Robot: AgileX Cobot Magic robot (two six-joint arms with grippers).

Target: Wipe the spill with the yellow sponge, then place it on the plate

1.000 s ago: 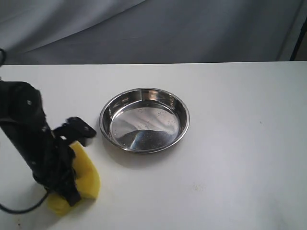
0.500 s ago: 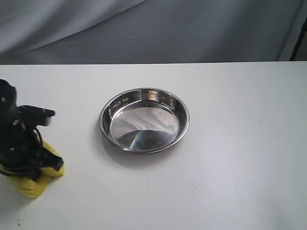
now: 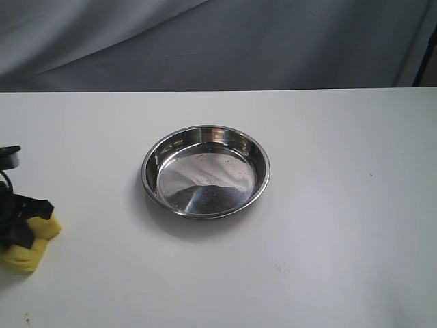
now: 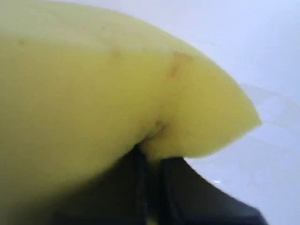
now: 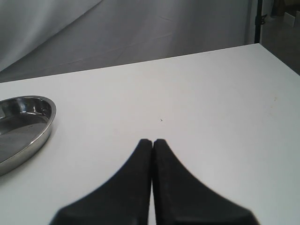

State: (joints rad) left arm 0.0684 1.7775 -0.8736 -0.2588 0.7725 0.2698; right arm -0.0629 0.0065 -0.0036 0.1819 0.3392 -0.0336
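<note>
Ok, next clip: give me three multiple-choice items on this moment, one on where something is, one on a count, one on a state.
1. In the exterior view, where is the yellow sponge relative to the plate?
A) in it
B) left of it, apart, at the view's edge
C) behind it

2. How many things lie in the plate?
A) none
B) one
C) two

3. How do the fingers of the right gripper stand?
A) wide open
B) shut on the sponge
C) shut on nothing

Answers:
1 B: the left gripper pinches it far left of the plate.
2 A: the plate's shiny bottom is bare.
3 C: the right wrist view shows them pressed together with nothing between.
</note>
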